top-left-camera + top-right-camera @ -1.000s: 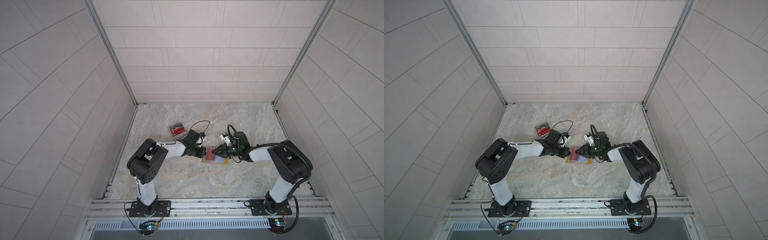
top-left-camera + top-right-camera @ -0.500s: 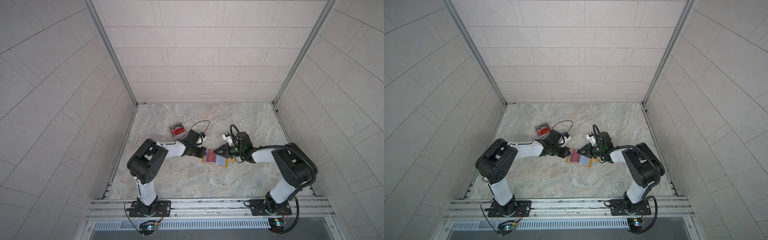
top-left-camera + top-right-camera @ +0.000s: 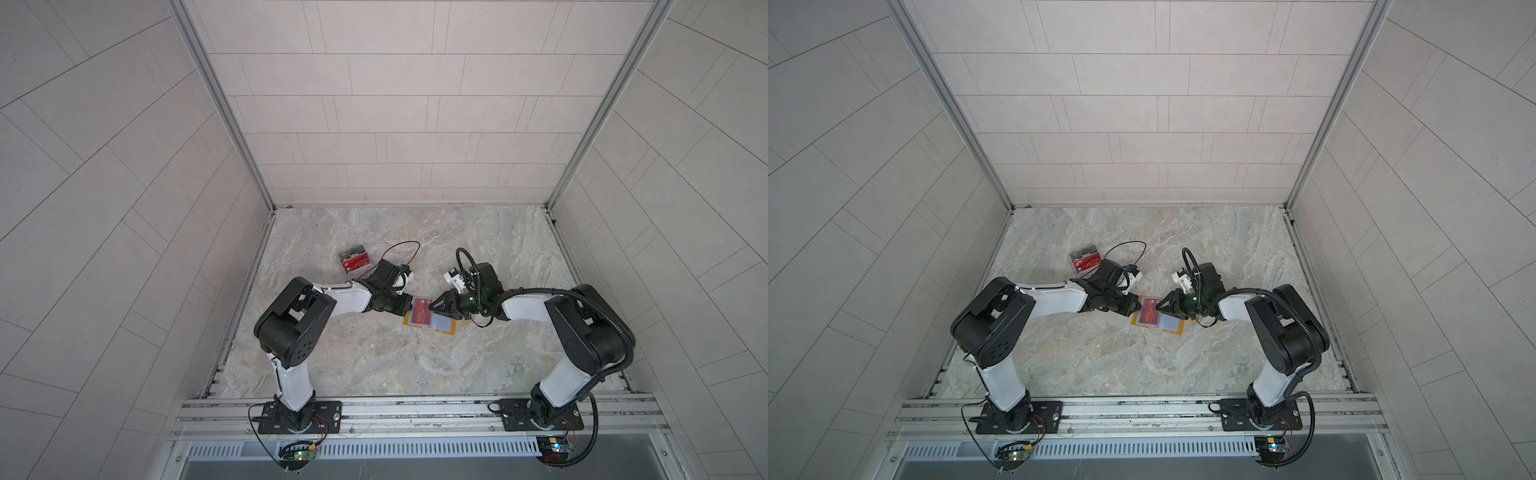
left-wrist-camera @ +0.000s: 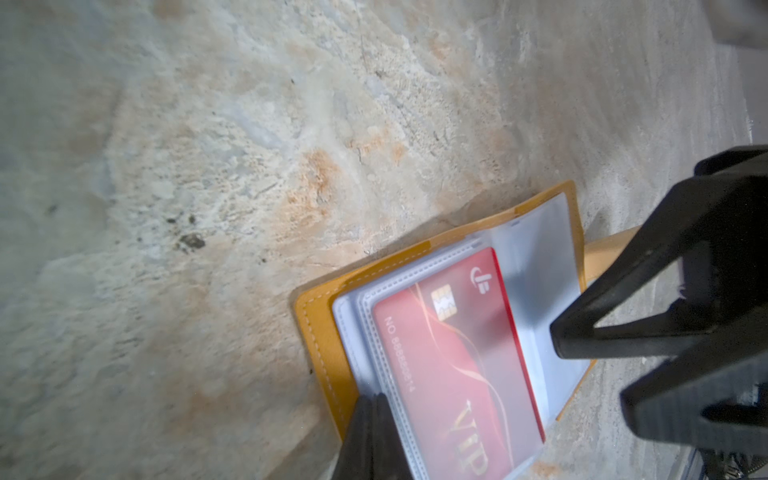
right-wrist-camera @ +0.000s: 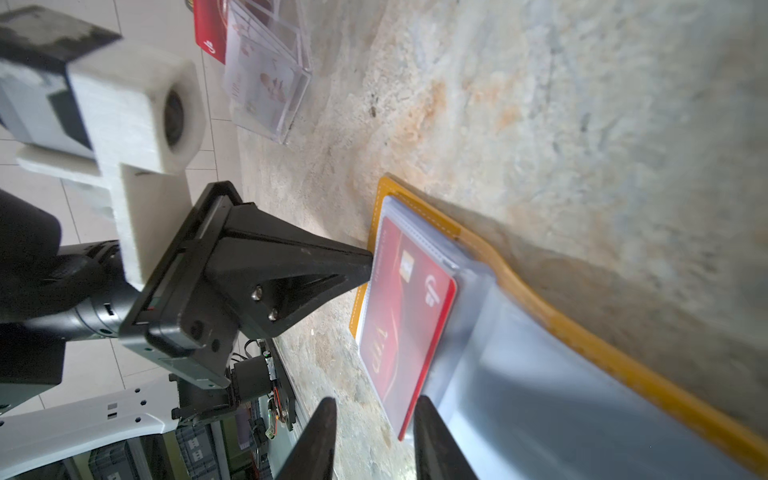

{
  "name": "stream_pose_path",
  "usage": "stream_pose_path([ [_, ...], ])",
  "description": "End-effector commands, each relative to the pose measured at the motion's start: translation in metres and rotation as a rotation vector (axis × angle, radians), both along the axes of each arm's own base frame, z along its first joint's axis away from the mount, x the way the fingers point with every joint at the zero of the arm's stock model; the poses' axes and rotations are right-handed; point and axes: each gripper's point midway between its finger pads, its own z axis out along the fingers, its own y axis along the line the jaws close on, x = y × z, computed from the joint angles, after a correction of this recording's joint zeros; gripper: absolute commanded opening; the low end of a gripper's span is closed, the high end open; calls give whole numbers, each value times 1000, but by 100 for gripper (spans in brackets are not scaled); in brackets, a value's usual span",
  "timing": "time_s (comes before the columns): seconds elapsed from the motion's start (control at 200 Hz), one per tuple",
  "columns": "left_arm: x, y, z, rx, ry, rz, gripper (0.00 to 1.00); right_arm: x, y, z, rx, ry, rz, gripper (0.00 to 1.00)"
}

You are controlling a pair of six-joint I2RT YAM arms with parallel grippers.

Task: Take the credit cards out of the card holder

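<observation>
The red card (image 5: 399,316) is seen in the topmost clear sleeve of the card holder (image 5: 540,307). The holder is spread open and flat on the marble tabletop (image 3: 374,353), between the tips of the two grippers. Whether the card has been drawn partly out of its sleeve cannot be told.

The card's long edge is found just ahead of the right gripper (image 5: 374,438). Its jaws are held apart and nothing is clamped between them. One fingertip is set on the bare sleeve right beside the card, and a corner of the card shows in the gap.

At the holder's opposite edge, the left gripper (image 4: 370,419) is pressed down with its jaws together, its tip resting on the sleeves' border beside the card.

Compared with one second ago, the right gripper's jaws are seen wider apart, and its tips appear drawn back slightly, from over the card towards the card's edge. The holder and the card are found turned slightly, and the left gripper is found where it was.

Behind the left gripper, well apart from the holder, a clear box (image 3: 357,275) is seen on the tabletop. A second red card (image 3: 356,262) and a black card (image 3: 352,252) are held in it.
</observation>
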Motion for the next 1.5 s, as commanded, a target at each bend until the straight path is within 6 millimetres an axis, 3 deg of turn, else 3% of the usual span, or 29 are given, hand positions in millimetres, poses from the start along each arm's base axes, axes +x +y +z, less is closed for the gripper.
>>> stream_pose_path([
  [0.0,-35,25,-45,153,142,-11,4,-5,0,-10,-38,29,18,36],
  [0.35,-35,25,-46,152,144,-12,3,2,15,-16,-1,50,14,33],
  [1.041,-36,24,-47,150,148,-11,3,17,32,4,121,25,-6,28],
  [1.321,-37,25,-48,150,149,-9,3,15,54,-1,122,34,31,28],
  [1.492,-38,26,-49,153,150,-11,3,13,55,-2,134,32,31,28],
])
